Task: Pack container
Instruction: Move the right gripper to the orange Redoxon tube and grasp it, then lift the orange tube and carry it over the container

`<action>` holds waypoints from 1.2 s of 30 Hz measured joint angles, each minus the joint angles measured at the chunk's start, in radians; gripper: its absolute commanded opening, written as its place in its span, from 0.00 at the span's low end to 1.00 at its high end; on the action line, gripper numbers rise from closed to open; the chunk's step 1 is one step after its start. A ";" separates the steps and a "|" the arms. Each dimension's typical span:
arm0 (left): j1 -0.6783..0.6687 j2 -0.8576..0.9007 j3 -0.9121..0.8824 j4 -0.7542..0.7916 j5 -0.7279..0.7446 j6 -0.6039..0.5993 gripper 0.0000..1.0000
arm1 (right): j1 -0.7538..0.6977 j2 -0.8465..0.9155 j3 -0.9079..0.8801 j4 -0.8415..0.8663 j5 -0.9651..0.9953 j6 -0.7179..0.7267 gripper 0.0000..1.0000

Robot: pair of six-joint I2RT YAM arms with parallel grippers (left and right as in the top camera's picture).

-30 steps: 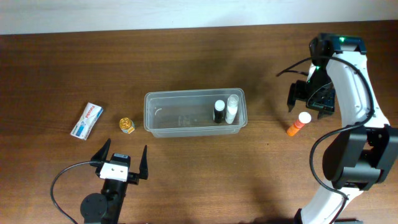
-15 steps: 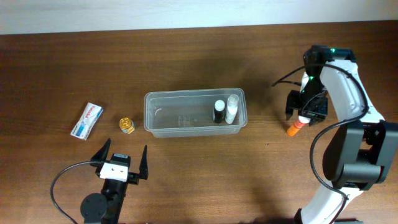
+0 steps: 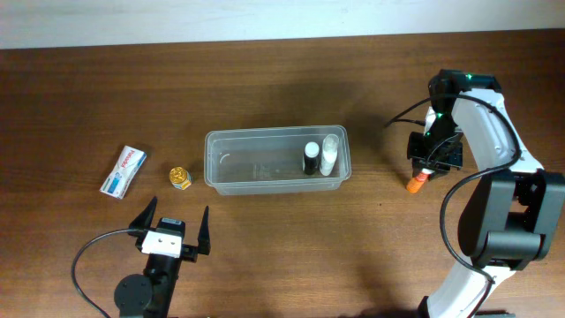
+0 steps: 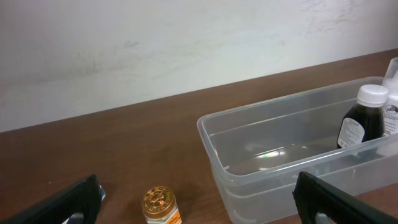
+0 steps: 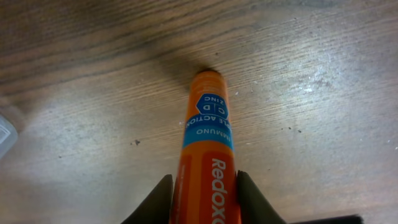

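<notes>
The container [image 3: 278, 161] is seen lying lengthwise near the middle of the worktop [image 3: 282, 79]. Inside it, at its right end, a dark bottle [image 3: 311, 157] with a white cap is stood upright, and a white bottle [image 3: 329, 153] is set just beside it, nearer the end wall. The rest of the container's floor is left bare.

To the left of the container, apart from it, a small gold-lidded jar [image 3: 180, 177] is placed, and further left a white, blue and red box [image 3: 123, 171] is laid at a slant.

The left gripper [image 3: 175, 219] is held near the front edge of the worktop, facing the container. Its jaws are spread wide and nothing is held in them.

The right gripper [image 3: 433, 159] is lowered over an orange tube [image 5: 206, 134] standing upright on the worktop well to the right of the container. Its jaws are drawn in against both sides of the tube, whose orange end is left showing beyond them.
</notes>
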 measured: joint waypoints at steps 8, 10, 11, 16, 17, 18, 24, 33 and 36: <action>0.000 0.000 0.000 0.000 0.000 0.000 0.99 | 0.000 0.000 0.000 0.009 0.000 0.000 0.22; 0.000 0.000 0.000 0.000 0.000 0.000 0.99 | 0.000 0.000 0.000 0.009 0.000 0.000 0.22; 0.000 0.000 0.000 0.000 0.000 0.000 0.99 | 0.000 0.000 0.001 0.008 0.000 0.000 0.22; 0.000 0.000 0.000 0.000 0.000 0.000 0.99 | 0.000 -0.014 0.019 -0.012 0.000 -0.001 0.22; 0.000 0.000 0.000 0.000 0.000 0.000 0.99 | 0.000 -0.023 0.029 -0.023 -0.001 0.000 0.22; 0.000 0.000 0.000 0.000 0.000 0.000 0.99 | 0.000 -0.037 0.040 -0.035 -0.004 -0.001 0.22; 0.000 0.000 0.000 0.000 0.000 0.000 0.99 | 0.027 -0.185 0.095 -0.077 -0.008 -0.001 0.22; 0.000 0.000 0.000 0.000 0.000 0.000 1.00 | 0.248 -0.412 0.101 -0.089 -0.015 0.025 0.22; 0.000 0.000 0.000 0.000 0.000 0.000 0.99 | 0.335 -0.444 0.101 -0.082 -0.010 0.056 0.23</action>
